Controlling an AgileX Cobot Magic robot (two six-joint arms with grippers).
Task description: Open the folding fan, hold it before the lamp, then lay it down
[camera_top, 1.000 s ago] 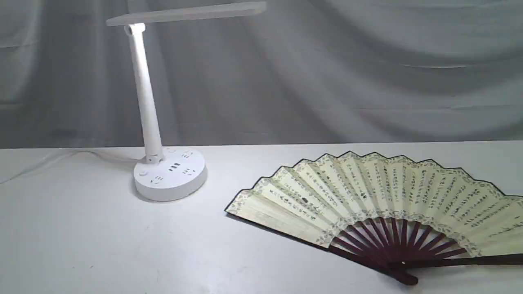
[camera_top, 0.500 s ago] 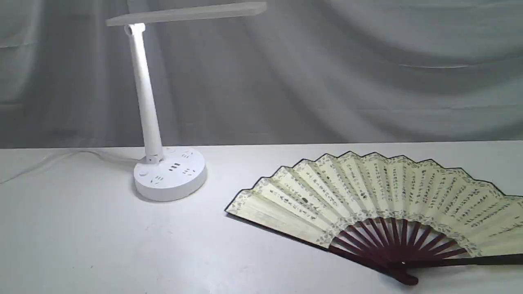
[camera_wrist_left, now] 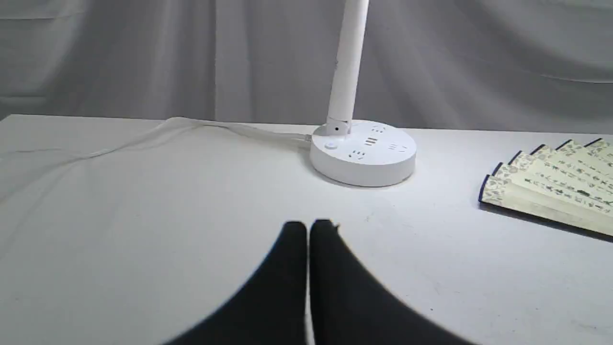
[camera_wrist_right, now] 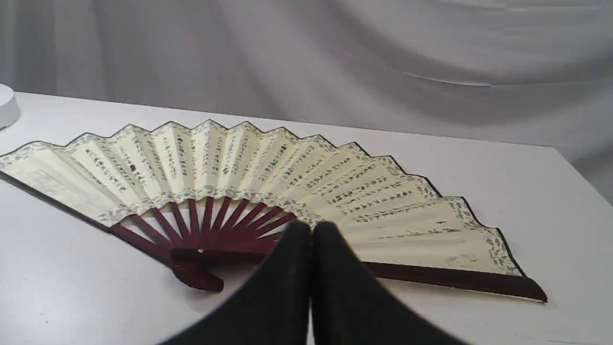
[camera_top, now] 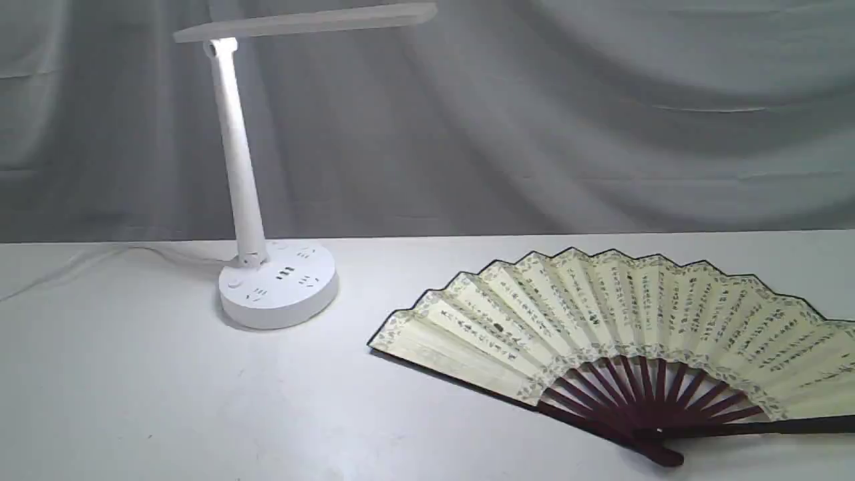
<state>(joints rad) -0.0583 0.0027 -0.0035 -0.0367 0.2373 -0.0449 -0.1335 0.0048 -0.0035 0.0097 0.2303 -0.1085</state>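
Nearest the left wrist camera: left gripper (camera_wrist_left: 308,227) clenched, black fingertips pressed together with nothing between them, over bare white table (camera_wrist_left: 143,215). The right gripper (camera_wrist_right: 311,230) is the same: tips together, empty. The fan shows just past its tips, and contact can't be judged from that angle.

Next out, the folding fan (camera_top: 601,314) lies fully spread and flat on the table. It fills the right half of the exterior view, and the frame edge cuts its right end. The pivot and maroon ribs (camera_top: 641,394) sit at the near side, and the cream leaf arcs away behind them. Calligraphy columns face up, with a speckled border along the leaf's inner and outer edges. One guard runs back-left toward the lamp side, the other along the front to the right.

Further back and left is the lamp (camera_top: 237,153), upright on its round base (camera_top: 277,300) and well apart from the fan's left tip. The base top has socket holes. The stem slants slightly, and the flat head (camera_top: 304,20) runs horizontally to the right at the top of the frame. A pale cable (camera_top: 100,257) leaves the base leftward across the table.

Behind everything hangs a grey draped curtain (camera_top: 568,133).
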